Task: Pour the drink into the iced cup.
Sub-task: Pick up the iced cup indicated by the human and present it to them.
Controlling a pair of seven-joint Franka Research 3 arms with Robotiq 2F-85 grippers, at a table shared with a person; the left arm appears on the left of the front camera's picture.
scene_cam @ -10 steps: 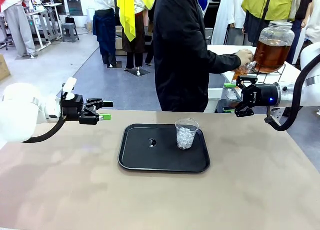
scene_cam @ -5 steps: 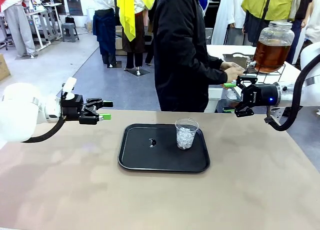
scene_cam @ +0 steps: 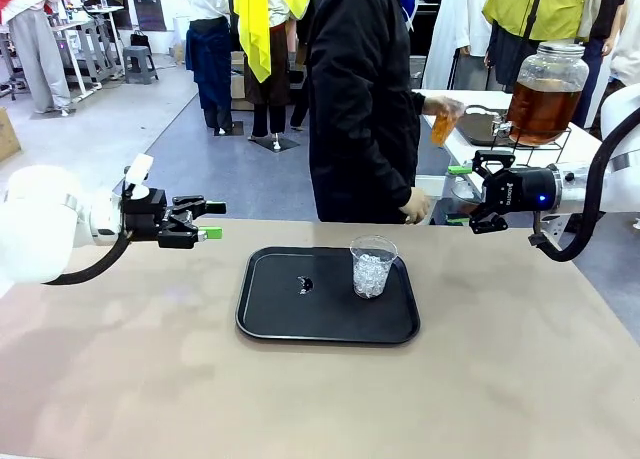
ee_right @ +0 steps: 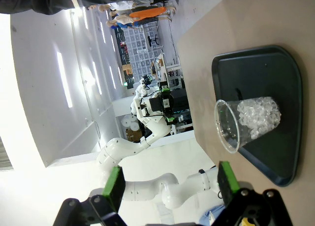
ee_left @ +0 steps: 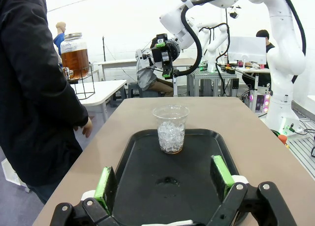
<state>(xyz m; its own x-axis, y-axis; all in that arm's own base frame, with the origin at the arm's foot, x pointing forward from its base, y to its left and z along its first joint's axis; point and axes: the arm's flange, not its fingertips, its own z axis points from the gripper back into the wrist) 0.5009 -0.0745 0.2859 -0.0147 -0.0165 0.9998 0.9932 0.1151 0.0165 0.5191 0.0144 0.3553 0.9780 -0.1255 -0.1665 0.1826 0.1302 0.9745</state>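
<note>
Saw the drink (scene_cam: pixel 442 130) in a small cup in the person's raised hand (scene_cam: pixel 446 106), drawn back from the jar (scene_cam: pixel 545 89), at whose tap that hand had been a second before. Found the other hand (scene_cam: pixel 416 207) lowered near the tabletop's (scene_cam: pixel 520 359) far edge. Noted no change at the left gripper (scene_cam: pixel 212 220) or right gripper (scene_cam: pixel 457 194): both spread wide, gripping nothing, hovering at either side. Found the iced cup (scene_cam: pixel 372 266) unmoved, upright on the black tray (scene_cam: pixel 270 319).

Front: fixed, robot's side, facing across tan table (scene_cam: pixel 520 359). Left wrist: low, close over black rectangular tray (ee_left: pixel 147 177). Right wrist: rolled sideways. All share tray, clear ice-filled cup (ee_left: pixel 171 130).
</note>
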